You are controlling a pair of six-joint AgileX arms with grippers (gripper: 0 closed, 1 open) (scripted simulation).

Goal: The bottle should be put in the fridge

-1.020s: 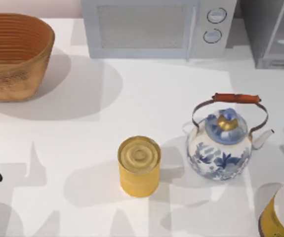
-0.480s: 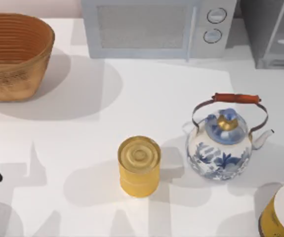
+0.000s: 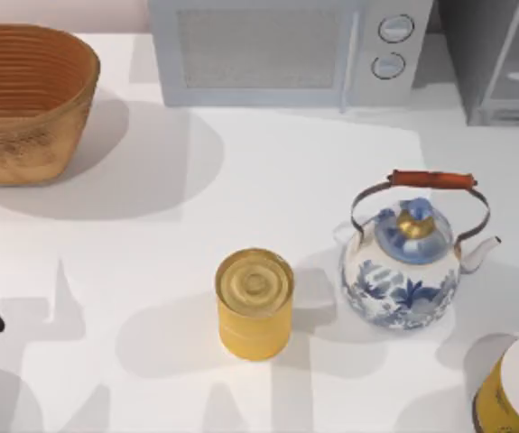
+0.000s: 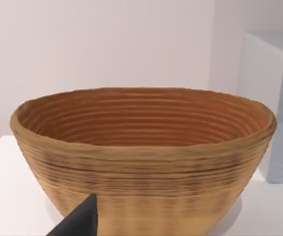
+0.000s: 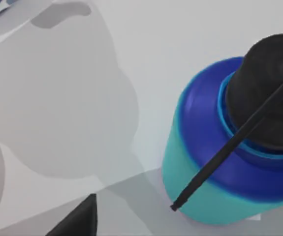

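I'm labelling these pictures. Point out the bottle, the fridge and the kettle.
bottle (image 5: 215, 196), right wrist view, on its teal body.
fridge (image 3: 476, 54), top view, on its grey side wall.
kettle (image 3: 402, 293), top view, on its blue-patterned belly.

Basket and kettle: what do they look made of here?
The basket looks like coiled wicker or woven fibre, matte tan-brown, going by the ridged rings around its wall. The kettle looks like glazed ceramic or enamel: glossy white with blue flowers. Its handle grip appears to be reddish wood on thin metal wire, with a brass-like knob on the lid.
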